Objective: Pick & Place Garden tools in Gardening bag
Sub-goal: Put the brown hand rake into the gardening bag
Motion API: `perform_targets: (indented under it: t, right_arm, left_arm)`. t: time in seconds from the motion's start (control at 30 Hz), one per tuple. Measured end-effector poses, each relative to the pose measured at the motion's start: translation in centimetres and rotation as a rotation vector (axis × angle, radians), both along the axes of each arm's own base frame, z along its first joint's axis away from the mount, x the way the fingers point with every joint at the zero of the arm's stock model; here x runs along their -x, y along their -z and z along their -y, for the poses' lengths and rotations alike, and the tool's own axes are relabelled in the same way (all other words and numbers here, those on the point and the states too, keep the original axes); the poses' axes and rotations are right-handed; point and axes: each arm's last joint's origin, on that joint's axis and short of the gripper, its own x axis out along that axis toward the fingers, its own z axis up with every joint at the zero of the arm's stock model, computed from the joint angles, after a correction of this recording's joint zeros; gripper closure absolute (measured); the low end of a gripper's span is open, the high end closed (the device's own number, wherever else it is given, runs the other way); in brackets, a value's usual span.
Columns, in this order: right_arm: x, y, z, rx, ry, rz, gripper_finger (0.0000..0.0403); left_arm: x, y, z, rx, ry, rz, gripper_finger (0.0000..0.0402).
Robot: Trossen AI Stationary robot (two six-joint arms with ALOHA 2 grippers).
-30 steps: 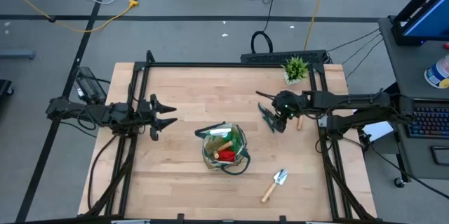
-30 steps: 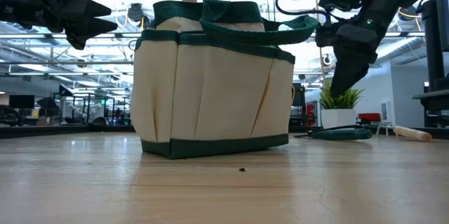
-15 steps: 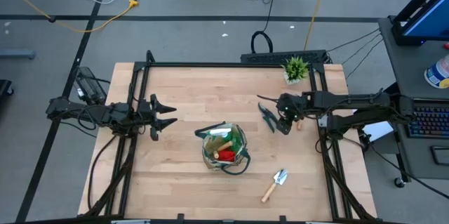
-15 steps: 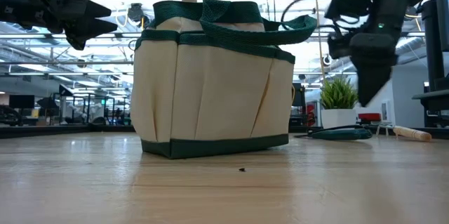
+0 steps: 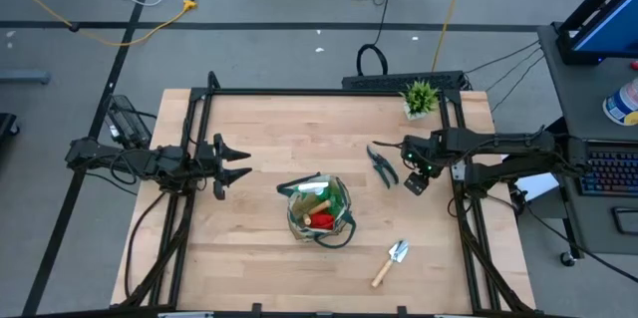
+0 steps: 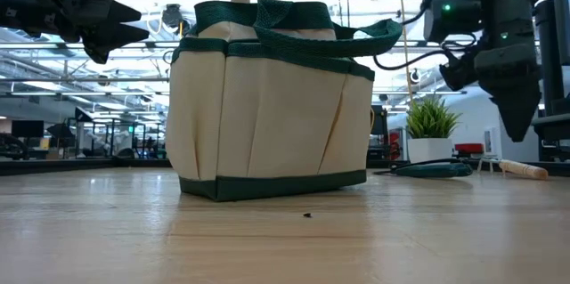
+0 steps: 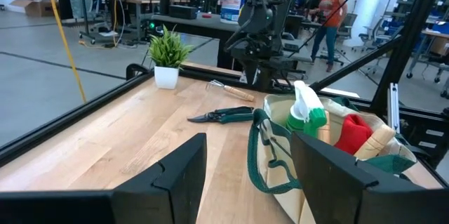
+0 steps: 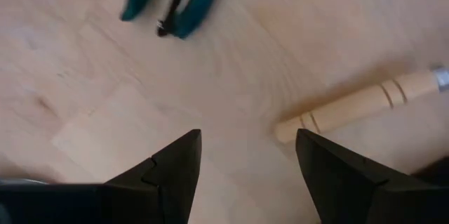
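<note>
The beige gardening bag [image 5: 319, 210] with green trim stands mid-table on its base. Inside it show a green-white item [image 7: 306, 112], a red glove [image 7: 353, 130] and a wooden handle. Dark pruning shears [image 5: 382, 163] lie flat to the bag's far right. A wooden-handled tool [image 8: 358, 104] lies just right of them. My right gripper [image 5: 416, 175] hangs open, pointing down, over the bare wood between those two [image 8: 248, 136]. A trowel [image 5: 391, 263] lies near the front edge. My left gripper [image 5: 237, 163] waits open and level, left of the bag.
A small potted plant [image 5: 420, 97] stands at the far right corner. A black frame [image 5: 329, 90] runs along the table's edges. Bare wood lies between my left gripper and the bag, and along the front left.
My right gripper has moved toward the table's right edge, off the shears, sinking a little. It has tipped from a slant to pointing almost straight down and rolled somewhat. Its fingers stay apart. The shears and the other tools have kept still.
</note>
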Motion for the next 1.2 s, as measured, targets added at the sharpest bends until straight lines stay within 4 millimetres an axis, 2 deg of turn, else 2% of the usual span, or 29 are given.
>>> perform_targets:
  t: [0.17,0.4,0.63,1.2]
  right_arm:
    - [0.2,0.0,0.4,-0.02,0.003,0.0,0.0179]
    - [0.4,0.0,0.3,-0.031,-0.226,0.009,0.0179]
    - [2.2,-0.1,-0.2,-0.095,-0.391,-0.141,0.0179]
    - [2.4,-0.1,0.0,-0.029,-0.385,-0.2,0.0179]
  left_arm:
    - [0.0,0.0,0.0,0.0,0.0,-0.001,0.019]
    - [0.0,0.2,0.0,-0.001,0.0,-0.015,0.019]
    - [0.0,0.2,0.0,0.004,0.004,-0.017,0.019]
    - [0.0,0.3,0.0,0.0,0.004,-0.033,0.019]
